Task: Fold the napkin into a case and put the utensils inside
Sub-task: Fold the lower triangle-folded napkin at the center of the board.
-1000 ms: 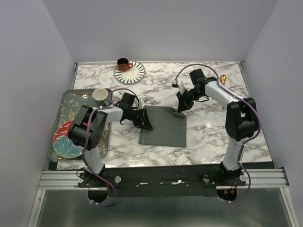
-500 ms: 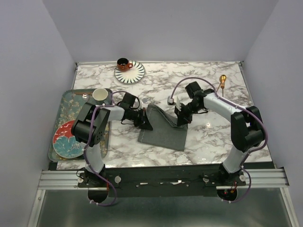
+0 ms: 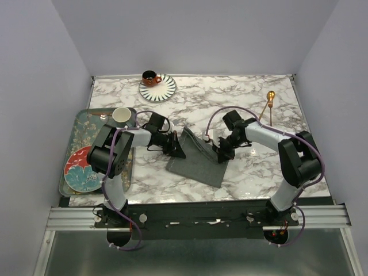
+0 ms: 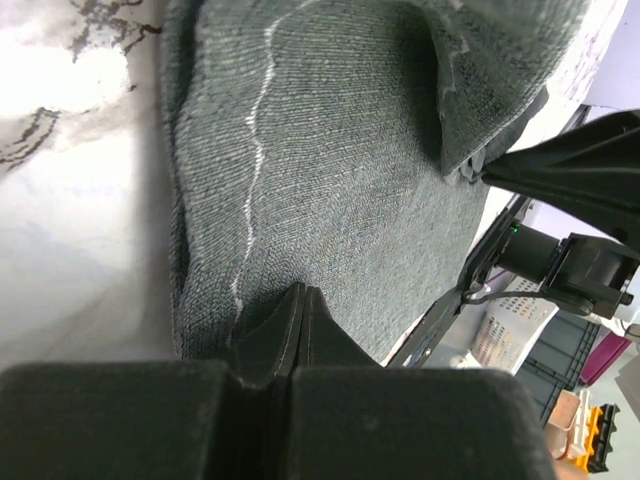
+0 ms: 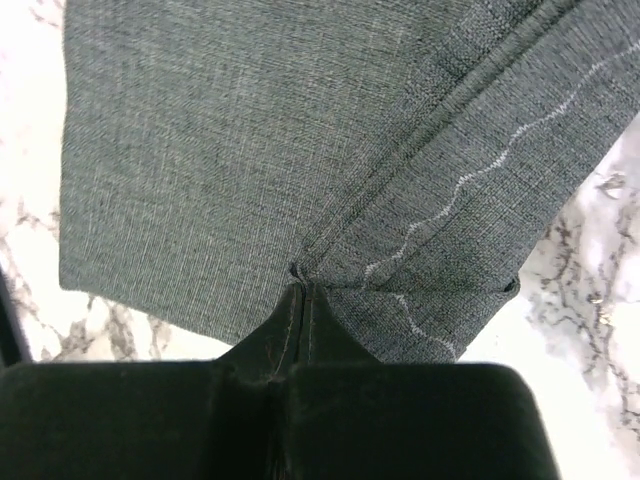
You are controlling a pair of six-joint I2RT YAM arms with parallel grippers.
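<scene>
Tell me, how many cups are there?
2. An orange cup sits on the striped saucer at the far edge; a white cup stands on the patterned tray.

The left arm and right arm have white links, black joints and looping purple cables.

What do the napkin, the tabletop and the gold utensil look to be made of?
Napkin: soft woven cloth, matte dark grey; the weave and a pale stitched line show close up, and it creases in folds.
Tabletop: glossy marble look, white with grey veins; real stone or a print, cannot tell.
Utensil: likely polished metal, gold-copper shine.
</scene>
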